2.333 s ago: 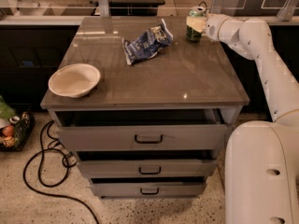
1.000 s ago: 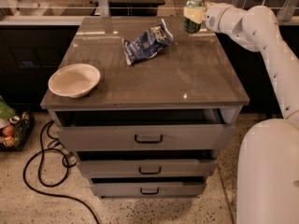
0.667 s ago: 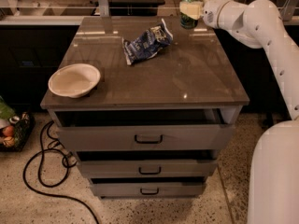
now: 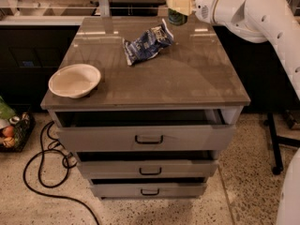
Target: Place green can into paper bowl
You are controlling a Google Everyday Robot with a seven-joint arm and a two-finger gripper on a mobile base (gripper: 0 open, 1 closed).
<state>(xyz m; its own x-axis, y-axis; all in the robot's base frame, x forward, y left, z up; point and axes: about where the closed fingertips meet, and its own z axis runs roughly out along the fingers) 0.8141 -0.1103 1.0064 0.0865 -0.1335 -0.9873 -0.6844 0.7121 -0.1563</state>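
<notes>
The green can (image 4: pixel 177 16) with its silver top hangs in the air above the far edge of the grey cabinet top (image 4: pixel 187 74), to the right of centre. My gripper (image 4: pixel 179 3) is shut on the green can from the right, its pale fingers (image 4: pixel 178 3) wrapped across the can's upper half. The white arm runs off to the right. The off-white paper bowl (image 4: pixel 75 80) stands empty near the front left corner of the cabinet top, well away from the can.
A crumpled blue-and-white snack bag (image 4: pixel 146 43) lies on the far middle of the top, between can and bowl. The top drawer (image 4: pixel 149 136) is pulled slightly out. A black cable (image 4: pixel 42 172) loops on the floor at the left.
The gripper has lifted the green can off the far right of the cabinet top and carried it up and to the left. Bowl and snack bag have not moved.
</notes>
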